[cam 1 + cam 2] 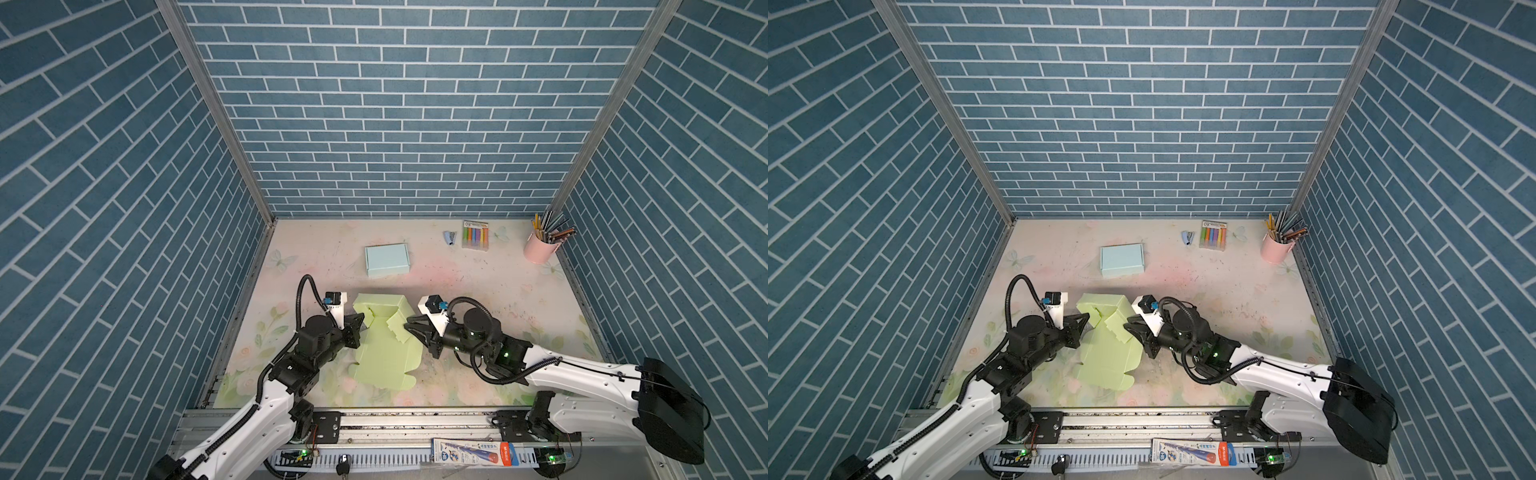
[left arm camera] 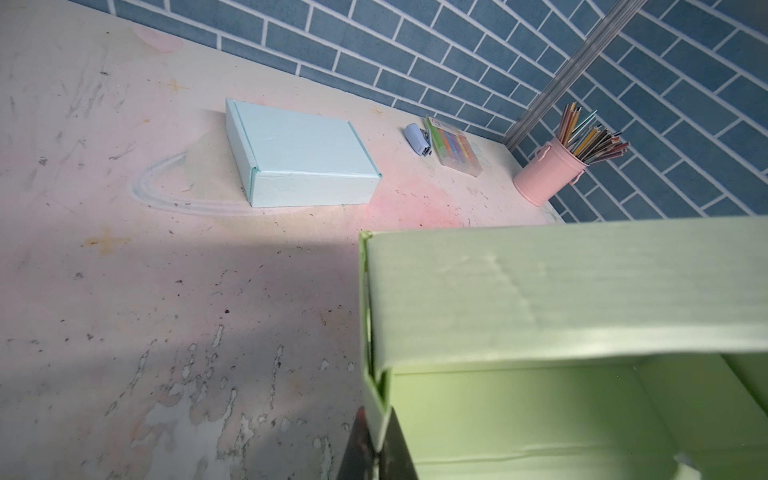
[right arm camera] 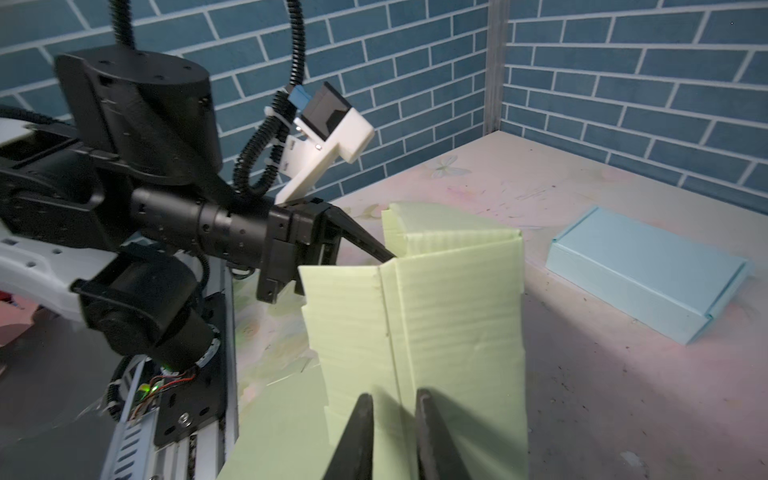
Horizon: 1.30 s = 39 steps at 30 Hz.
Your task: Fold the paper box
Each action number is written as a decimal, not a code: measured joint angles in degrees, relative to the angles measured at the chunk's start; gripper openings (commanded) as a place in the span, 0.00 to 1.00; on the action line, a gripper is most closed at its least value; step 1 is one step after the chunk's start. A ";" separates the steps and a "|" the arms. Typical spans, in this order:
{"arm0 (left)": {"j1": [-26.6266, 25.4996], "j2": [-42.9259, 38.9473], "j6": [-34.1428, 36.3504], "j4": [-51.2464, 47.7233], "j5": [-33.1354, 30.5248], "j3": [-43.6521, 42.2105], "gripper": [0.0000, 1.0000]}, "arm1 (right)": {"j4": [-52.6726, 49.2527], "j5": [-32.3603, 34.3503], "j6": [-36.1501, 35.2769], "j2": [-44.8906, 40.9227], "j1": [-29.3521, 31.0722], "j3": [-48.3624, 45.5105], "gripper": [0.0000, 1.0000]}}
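Tabletop (image 1: pixel 478 291), floral print, scuffed. Paper box (image 1: pixel 386 353), pale green, is held up near the front edge between both arms. Its base panel is up off the table, the far wall and side flaps stand, and the near lid panel hangs out toward the front.

Blue box (image 1: pixel 386 259), fully closed, well behind it.

Left gripper (image 2: pixel 376 440) is clamped tight on the green box's left wall near the far corner. Right gripper (image 3: pixel 392 415) is at the standing right flap. Its fingers (image 3: pixel 361 432) are a narrow gap apart with the flap's crease showing between them. Cannot tell whether they pinch the card or only rest against it.

Pink cup of pencils (image 1: pixel 538 249), marker pack (image 1: pixel 475 235) and stapler (image 1: pixel 449 237) sit far right, well apart from the work.

Step in hand, as I read it: raising and tucking the side walls. The next move likely calls for pushing the right flap inward along its crease while the left pinch braces the corner. Thin card may buckle if pressed off the crease.
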 measured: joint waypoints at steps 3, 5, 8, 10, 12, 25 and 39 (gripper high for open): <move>0.02 0.17 -0.44 -0.02 -1.36 -0.04 0.00 | -0.76 5.09 -0.37 1.97 1.07 1.60 0.25; 0.02 0.31 -0.87 0.02 -2.12 -0.28 0.00 | -1.51 8.61 -0.59 3.26 1.84 2.75 0.26; 0.00 0.52 -1.36 0.09 -2.71 -0.57 0.00 | -2.27 13.16 -1.01 4.72 2.71 3.85 0.28; -0.04 0.74 -1.53 0.09 -2.93 -0.66 0.00 | -2.45 15.69 -1.03 5.44 3.08 4.00 0.29; -0.22 1.11 -1.60 0.13 -3.26 -0.66 0.00 | -2.86 17.92 -1.05 6.27 3.34 4.26 0.29; -4.37 2.99 -2.78 0.96 -7.67 -0.68 0.00 | -5.03 30.45 -1.68 11.32 5.49 8.72 0.28; -7.08 4.20 -3.61 0.94 -11.37 -0.68 0.00 | -13.33 46.62 -4.44 20.28 9.44 17.99 0.28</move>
